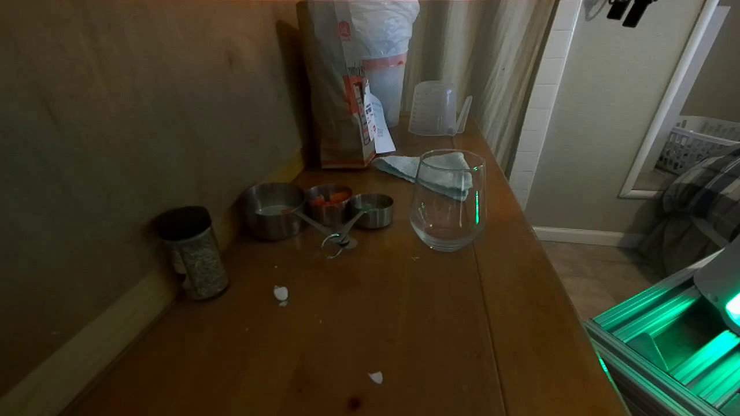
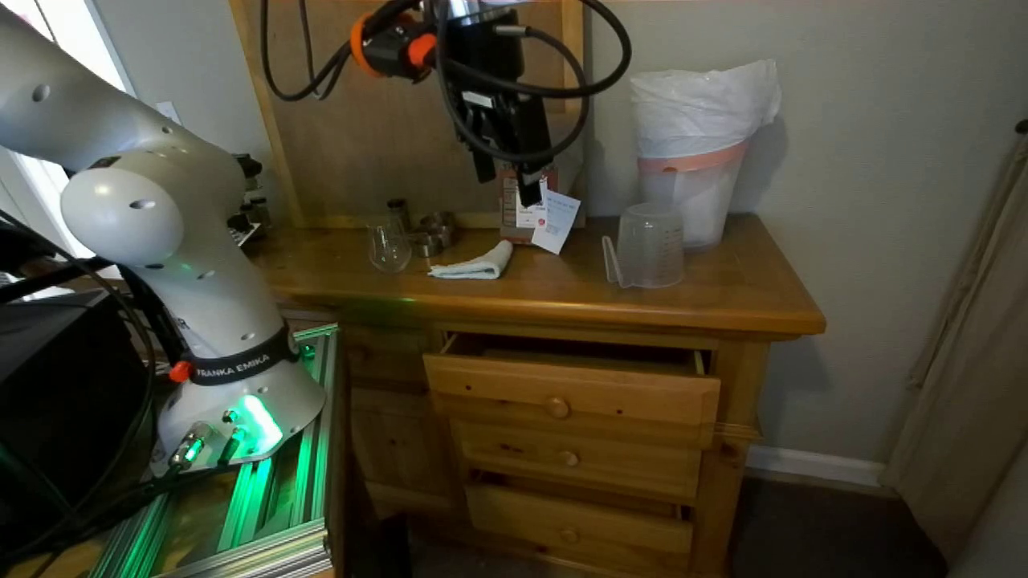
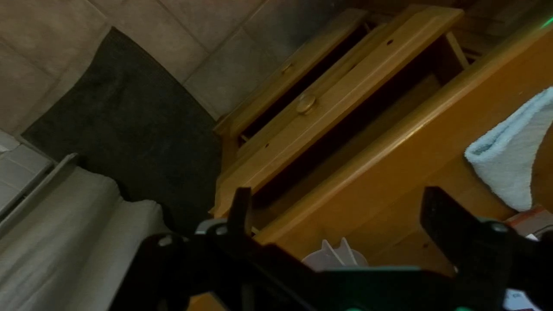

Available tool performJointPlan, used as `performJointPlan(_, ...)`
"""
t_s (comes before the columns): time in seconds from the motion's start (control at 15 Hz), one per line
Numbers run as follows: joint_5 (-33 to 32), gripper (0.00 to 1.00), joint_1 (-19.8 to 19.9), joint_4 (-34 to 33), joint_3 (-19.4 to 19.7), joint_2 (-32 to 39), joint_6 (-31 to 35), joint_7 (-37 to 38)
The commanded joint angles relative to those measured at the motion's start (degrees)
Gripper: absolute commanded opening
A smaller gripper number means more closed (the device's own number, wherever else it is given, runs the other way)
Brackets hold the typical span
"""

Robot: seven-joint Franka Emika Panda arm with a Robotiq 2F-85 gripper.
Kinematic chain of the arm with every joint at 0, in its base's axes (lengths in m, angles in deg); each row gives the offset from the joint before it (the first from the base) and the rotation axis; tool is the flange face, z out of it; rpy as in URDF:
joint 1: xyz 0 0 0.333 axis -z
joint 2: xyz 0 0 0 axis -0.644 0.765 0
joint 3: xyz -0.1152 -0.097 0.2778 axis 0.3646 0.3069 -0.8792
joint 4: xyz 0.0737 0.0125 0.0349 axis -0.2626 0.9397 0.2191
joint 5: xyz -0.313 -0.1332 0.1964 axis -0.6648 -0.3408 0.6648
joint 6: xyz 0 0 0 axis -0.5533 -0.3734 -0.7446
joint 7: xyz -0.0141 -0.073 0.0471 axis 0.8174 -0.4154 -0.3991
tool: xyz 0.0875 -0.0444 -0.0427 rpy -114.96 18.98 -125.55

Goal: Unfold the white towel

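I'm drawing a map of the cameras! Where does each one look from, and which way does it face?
An exterior view: near an end of the cabinet, looking along its top past the glass to the jug; the base and tool peek in at the right.
An exterior view: in front, facing the drawers; much of the arm shows, plus base and tool.
Wrist view: beside the tool, looking down at floor, drawers and towel; only the tool shows, at the bottom.
Both exterior views share the glass, jug and towel.
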Motion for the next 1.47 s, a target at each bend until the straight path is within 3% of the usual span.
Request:
performJointPlan(0.0, 0.45, 1.00, -1.89, 4.22, -4.41, -5.69, 0.57, -4.41)
performJointPlan(0.27, 2.06, 1.00, -7.26, 9.74, -10.57, -13.29, -0.44, -5.76)
performJointPlan(0.47, 4.98, 1.00, -13.99, 14.24, -13.77, -18.51, -1.11, -6.19)
performJointPlan(0.53, 6.05, 1.00, -16.91, 10.20, -14.43, -15.48, -2.60, -6.70)
performJointPlan(0.6, 3.72, 1.00, -13.62, 11.13, -13.78, -14.50, -1.17, -4.43)
performJointPlan(0.67, 3.93, 1.00, -15.10, 11.17, -14.27, -15.09, -1.32, -3.73)
performJointPlan(1.0, 3.84, 1.00, -14.19, 11.17, -13.75, -14.73, -1.32, -3.65)
performJointPlan(1.4, 12.63, 1.00, -28.62, 11.21, -18.35, -10.35, 0.43, -8.87)
